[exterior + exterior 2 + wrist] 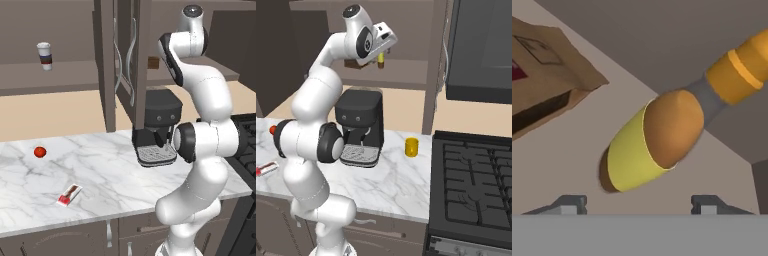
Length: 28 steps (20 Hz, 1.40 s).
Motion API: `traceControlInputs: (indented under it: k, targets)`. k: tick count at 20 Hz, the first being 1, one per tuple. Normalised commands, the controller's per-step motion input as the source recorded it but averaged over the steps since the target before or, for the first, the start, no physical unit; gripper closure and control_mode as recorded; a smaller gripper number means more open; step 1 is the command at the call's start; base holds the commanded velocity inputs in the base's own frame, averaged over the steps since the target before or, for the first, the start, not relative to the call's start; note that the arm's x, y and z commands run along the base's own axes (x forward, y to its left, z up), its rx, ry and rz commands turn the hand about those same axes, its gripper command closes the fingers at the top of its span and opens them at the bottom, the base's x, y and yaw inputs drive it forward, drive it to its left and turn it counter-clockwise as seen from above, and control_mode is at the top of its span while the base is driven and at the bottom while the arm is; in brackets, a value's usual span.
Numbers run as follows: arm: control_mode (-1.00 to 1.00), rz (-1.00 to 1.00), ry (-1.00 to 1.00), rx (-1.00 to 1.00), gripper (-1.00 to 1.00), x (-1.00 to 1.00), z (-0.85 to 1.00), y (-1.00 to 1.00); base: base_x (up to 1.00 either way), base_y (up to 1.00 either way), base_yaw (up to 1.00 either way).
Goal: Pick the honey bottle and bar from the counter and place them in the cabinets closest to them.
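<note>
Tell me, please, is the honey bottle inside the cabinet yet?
Yes: the honey bottle stands on the cabinet shelf, below the open gripper.

1 honey bottle [657, 142], 1 bar [69, 194], 1 tomato [40, 152], 1 mug [412, 147].

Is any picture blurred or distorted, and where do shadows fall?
Hand view: the honey bottle looms large and foreshortened, soft-edged, with a dark shadow at its base. Left base view: sharp, the bar casts almost no shadow. Right base view: sharp, soft shade under the coffee machine.

yellow-amber honey bottle [647, 145], red-and-white bar [69, 194], grey-veined white counter [115, 175]
</note>
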Motion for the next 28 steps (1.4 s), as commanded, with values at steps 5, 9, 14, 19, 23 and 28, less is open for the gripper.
traceControlInputs:
  k: [5,9,14,19,23,28]
  targets:
    - [-1.00,-0.03,-0.03,0.05,-1.00,-0.47,0.19,-0.18,0.00,0.00,0.00]
    - [-1.00,-0.04,-0.04,0.06,-1.00,-0.75,0.06,-0.12,0.00,0.00,0.00]
    - [-1.00,-0.02,-0.08,0.01,-1.00,-0.96,0.00,-0.03,0.00,0.00,0.00]
    - [-1.00,0.00,-0.20,0.00,-1.00,-1.00,-0.07,0.00,0.00,0.00,0.00]
    - [-1.00,0.00,-0.29,0.00,-1.00,-1.00,-0.21,0.00,0.00,0.00,0.00]
    - [-1.00,0.00,-0.28,0.00,-1.00,-1.00,-0.26,0.10,0.00,0.00,0.00]
